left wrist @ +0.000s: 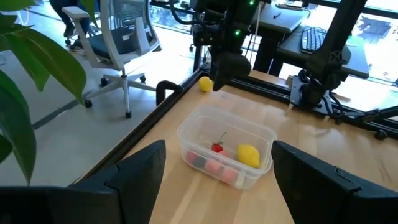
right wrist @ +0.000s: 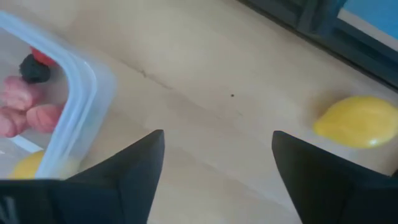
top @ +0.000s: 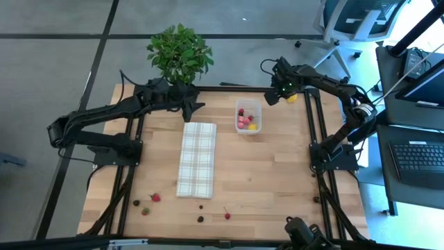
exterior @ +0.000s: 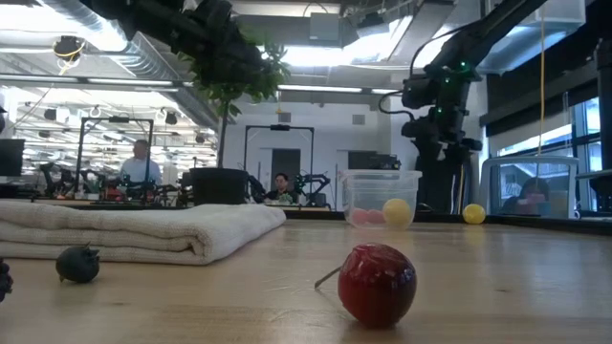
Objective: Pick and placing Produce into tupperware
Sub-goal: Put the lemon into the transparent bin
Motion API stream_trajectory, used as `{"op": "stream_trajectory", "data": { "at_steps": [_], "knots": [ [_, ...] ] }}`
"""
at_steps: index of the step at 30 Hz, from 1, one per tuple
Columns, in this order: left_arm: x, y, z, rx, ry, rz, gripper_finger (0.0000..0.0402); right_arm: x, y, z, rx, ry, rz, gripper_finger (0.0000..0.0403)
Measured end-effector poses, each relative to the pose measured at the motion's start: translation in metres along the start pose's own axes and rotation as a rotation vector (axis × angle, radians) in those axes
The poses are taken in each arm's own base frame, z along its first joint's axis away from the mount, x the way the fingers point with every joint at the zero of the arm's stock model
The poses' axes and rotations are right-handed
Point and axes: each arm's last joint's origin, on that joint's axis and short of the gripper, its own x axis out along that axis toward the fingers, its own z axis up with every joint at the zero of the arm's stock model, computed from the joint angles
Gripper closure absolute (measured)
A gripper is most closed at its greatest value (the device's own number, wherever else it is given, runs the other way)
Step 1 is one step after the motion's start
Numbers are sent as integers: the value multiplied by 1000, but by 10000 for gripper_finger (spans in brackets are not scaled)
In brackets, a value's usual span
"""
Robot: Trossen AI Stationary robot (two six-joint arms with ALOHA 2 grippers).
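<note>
Red cherry (exterior: 377, 283) lies nearest; tupperware (top: 248, 117) holds one yellow lemon (left wrist: 248, 155) plus pinks, second lemon (right wrist: 359, 121) outside near right gripper (top: 275, 94), parted, empty. Left gripper (top: 196, 106) wide.

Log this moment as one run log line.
right gripper: open, empty, over table between tupperware and loose yellow piece | left gripper: open, waiting near potted plant
</note>
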Motion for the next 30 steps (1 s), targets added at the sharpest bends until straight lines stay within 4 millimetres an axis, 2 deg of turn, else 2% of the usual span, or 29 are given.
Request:
{"op": "stream_trajectory", "data": {
  "at_steps": [8, 15, 20, 22, 30],
  "knots": [
    [0, 0, 1, 0, -6, 0, 117, 0, 0, 0, -18, 6, 8, 9],
    [0, 0, 1, 0, -6, -1, 117, 3, 2, -3, 35, 11, -31, 16],
    [0, -6, 0, 4, 2, -75, 117, 3, 3, -3, 253, -51, -191, 16],
    [0, -9, 0, 8, 3, -101, 117, 3, 2, -3, 283, -66, -213, 16],
    [-3, -19, 1, 20, -6, -140, 117, 3, -18, -1, 458, -73, -243, 16]
  ]
}}
